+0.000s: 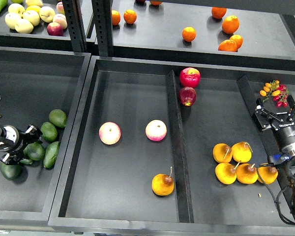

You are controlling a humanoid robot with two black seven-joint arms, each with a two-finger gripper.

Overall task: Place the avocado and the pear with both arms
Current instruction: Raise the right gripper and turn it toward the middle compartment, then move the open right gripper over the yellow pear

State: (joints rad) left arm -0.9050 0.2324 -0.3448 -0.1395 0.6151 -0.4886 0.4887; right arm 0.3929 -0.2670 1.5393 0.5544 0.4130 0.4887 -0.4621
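My left gripper (23, 145) reaches into the pile of dark green avocados in the left tray. Its fingers (31, 131) are open around one avocado (36, 151), which sits low among the others. One yellow-orange pear (162, 184) with a brown blotch and a stem lies alone at the front of the middle tray's left compartment. My right gripper (277, 117) is open and empty at the right edge, beyond and to the right of several more pears (226, 173).
The middle tray has a divider (179, 147). Two pink-and-cream apples (110, 132) lie left of it and two red apples (189, 77) at the back right. Other avocados (57, 117) lie in the left tray. Small cherry tomatoes (274, 91) lie beside my right wrist. Oranges sit on the shelf behind.
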